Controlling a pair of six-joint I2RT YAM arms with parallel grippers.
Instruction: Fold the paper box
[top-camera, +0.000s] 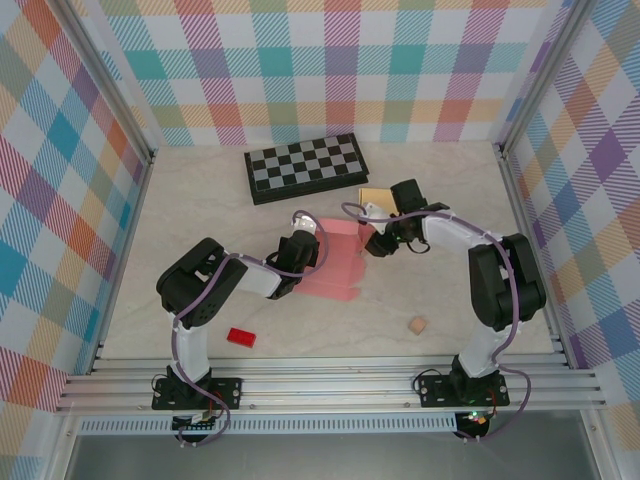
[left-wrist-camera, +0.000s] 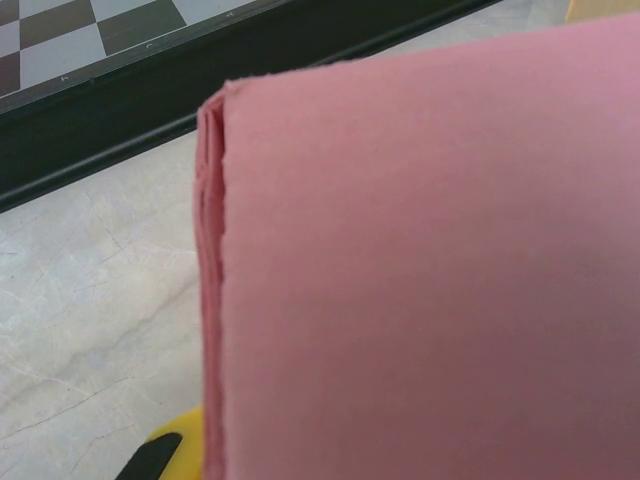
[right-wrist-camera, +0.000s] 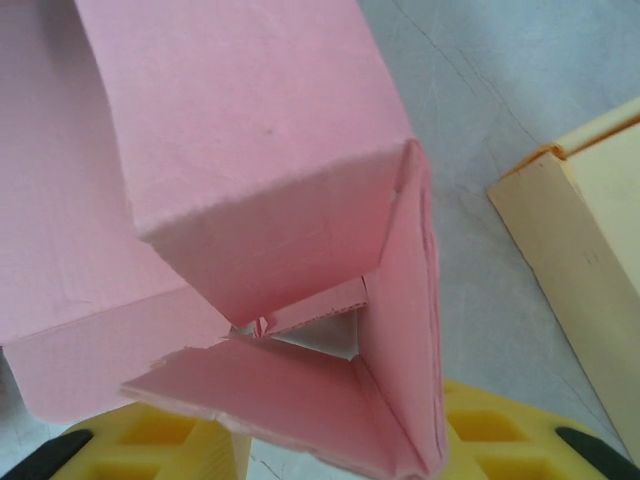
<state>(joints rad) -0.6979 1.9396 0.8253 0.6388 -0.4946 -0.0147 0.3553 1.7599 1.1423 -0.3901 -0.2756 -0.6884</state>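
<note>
The paper box (top-camera: 340, 262) lies before the chessboard (top-camera: 306, 167), a block (top-camera: 241, 337) nearer left, a cube (top-camera: 418, 325) nearer right.

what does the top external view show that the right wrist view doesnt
Top external adds the chessboard, the red block, the tan cube and the left hand. Right wrist adds a close look at the tucked corner flaps, a small gap between them, and yellow fingers of the right hand. Both share the pink paper box and the cream box beside it.
</note>
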